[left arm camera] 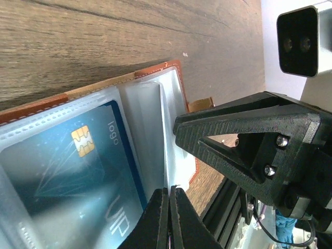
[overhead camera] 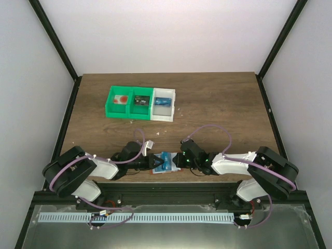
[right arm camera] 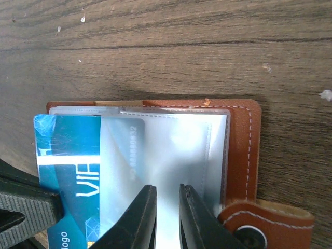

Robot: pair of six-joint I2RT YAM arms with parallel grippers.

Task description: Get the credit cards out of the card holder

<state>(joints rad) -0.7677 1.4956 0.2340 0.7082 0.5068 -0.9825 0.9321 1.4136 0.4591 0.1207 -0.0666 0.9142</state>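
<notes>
The card holder (overhead camera: 167, 169) lies open on the table near the front edge, between my two grippers. Its orange-brown rim (right arm camera: 241, 150) frames clear pale pockets. A blue credit card (right arm camera: 67, 150) with pale lettering sticks partly out of a pocket on the left side; its chip shows in the left wrist view (left arm camera: 62, 171). My left gripper (left arm camera: 170, 194) is shut on the thin edge of a clear pocket leaf of the holder (left arm camera: 155, 70). My right gripper (right arm camera: 167, 192) hovers low over the pale pocket with its jaws a narrow gap apart, holding nothing.
At the back of the table stand a green bin (overhead camera: 110, 106) with two cards in it and, joined on its right, a white bin (overhead camera: 171, 108) holding a blue card. A small white scrap (overhead camera: 150, 143) lies behind the left gripper (overhead camera: 154, 164).
</notes>
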